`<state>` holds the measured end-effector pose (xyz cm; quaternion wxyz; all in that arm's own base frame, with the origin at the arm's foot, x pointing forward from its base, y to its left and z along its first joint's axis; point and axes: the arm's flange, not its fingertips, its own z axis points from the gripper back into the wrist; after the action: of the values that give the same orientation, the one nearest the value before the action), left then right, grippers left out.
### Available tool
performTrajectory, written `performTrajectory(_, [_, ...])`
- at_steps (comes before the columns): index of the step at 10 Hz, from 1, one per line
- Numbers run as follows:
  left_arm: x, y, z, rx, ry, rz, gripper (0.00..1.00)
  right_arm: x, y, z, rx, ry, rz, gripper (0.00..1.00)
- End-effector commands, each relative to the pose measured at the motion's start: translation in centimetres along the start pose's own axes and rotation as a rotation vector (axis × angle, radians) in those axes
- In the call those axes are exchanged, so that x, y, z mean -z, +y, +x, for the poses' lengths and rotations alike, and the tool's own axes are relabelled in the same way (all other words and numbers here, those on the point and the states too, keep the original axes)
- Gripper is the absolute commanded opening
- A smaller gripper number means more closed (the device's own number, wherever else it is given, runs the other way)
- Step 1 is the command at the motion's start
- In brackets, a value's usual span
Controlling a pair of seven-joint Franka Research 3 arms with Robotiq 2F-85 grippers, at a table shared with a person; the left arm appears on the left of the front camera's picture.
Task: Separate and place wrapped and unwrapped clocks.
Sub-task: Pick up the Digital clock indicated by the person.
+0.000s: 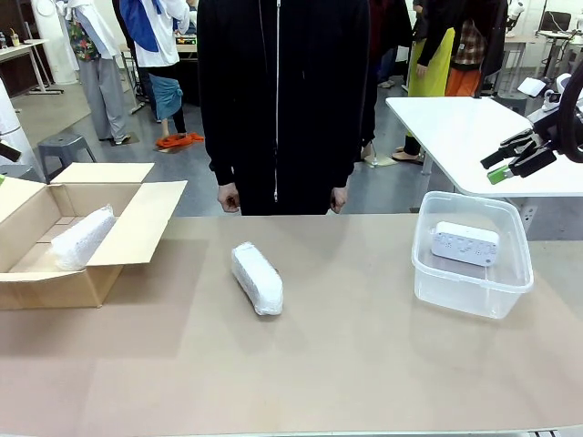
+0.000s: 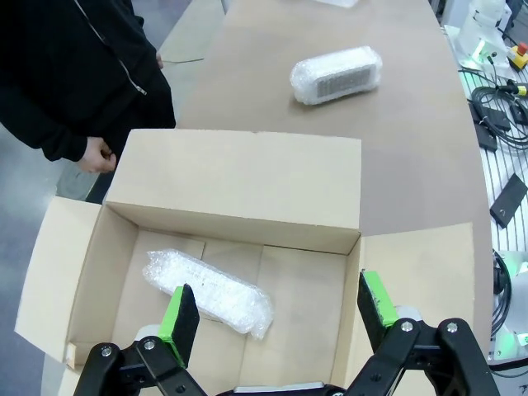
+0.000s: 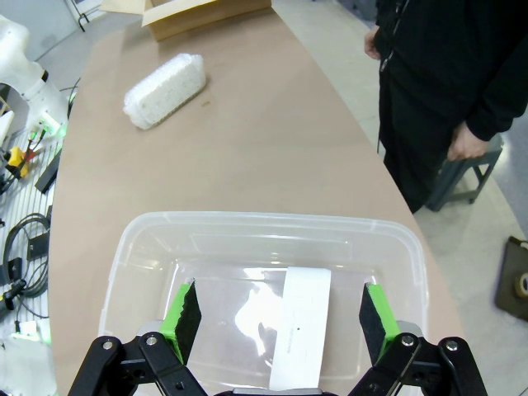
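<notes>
Closest to the front camera, bare brown worktop [image 1: 364, 382]. Farther in, near its middle, the middle wrapped clock [image 1: 257, 278]: an oblong bundle in crinkly white wrap, lying flat and slantwise, well apart from everything else. Same bundle at the top of the left wrist view [image 2: 337, 74], with a dark ribbed patch behind the wrap, too blurred to read. Also far up the right wrist view [image 3: 163, 91].

At the robot's left, an open cardboard box [image 1: 137, 228], plain brown, flaps spread. Inside, on the box floor, the boxed wrapped clock [image 2: 208, 290], lying at a slant. Above the box, left tool [image 2: 275, 285], green-padded fingers wide apart, gripping nothing.

At the robot's right, a clear plastic tub [image 1: 474, 291] standing on the worktop. Inside, the bare clock [image 1: 465, 243]: a white rounded block with small buttons on its face, markings too small to read. Over the tub, right tool [image 3: 279, 286], fingers spread wide and empty, with the bare clock [image 3: 301, 326] beneath them. In the front view, the same tool [image 1: 487, 171] up and to the right of the tub, clear of it.

At the far edge, a person [image 1: 278, 91] in a black zipped top, hands [image 1: 228, 198] hanging loosely curled by the worktop's edge.
</notes>
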<state>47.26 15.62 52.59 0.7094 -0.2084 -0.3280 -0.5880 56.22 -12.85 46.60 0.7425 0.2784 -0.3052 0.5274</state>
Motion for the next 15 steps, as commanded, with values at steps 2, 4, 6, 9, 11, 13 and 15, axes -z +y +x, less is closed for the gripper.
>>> performTrajectory(2, [-0.16,-0.21,0.09,0.006,0.0,0.001,1.0,0.03,0.05,0.0,0.0,-0.001,0.001,1.0])
performTrajectory(4, [-0.16,-0.21,0.09,0.006,0.0,0.001,1.0,0.03,0.05,0.0,0.0,-0.001,0.001,1.0])
performTrajectory(6, [-0.16,-0.21,0.09,0.006,0.0,0.001,1.0,0.03,0.05,0.0,0.0,-0.001,0.001,1.0])
performTrajectory(9, [-0.16,-0.21,0.09,0.006,0.0,0.001,1.0,0.03,0.05,0.0,0.0,-0.001,0.001,1.0])
performTrajectory(11, [-0.16,-0.21,0.09,0.006,0.0,0.001,1.0,0.03,0.05,0.0,0.0,-0.001,0.001,1.0])
performTrajectory(13, [-0.16,-0.21,0.09,0.006,0.0,0.001,1.0,0.03,0.05,0.0,0.0,-0.001,0.001,1.0])
performTrajectory(15, [-0.16,-0.21,0.09,0.006,0.0,0.001,1.0,0.03,0.05,0.0,0.0,-0.001,0.001,1.0])
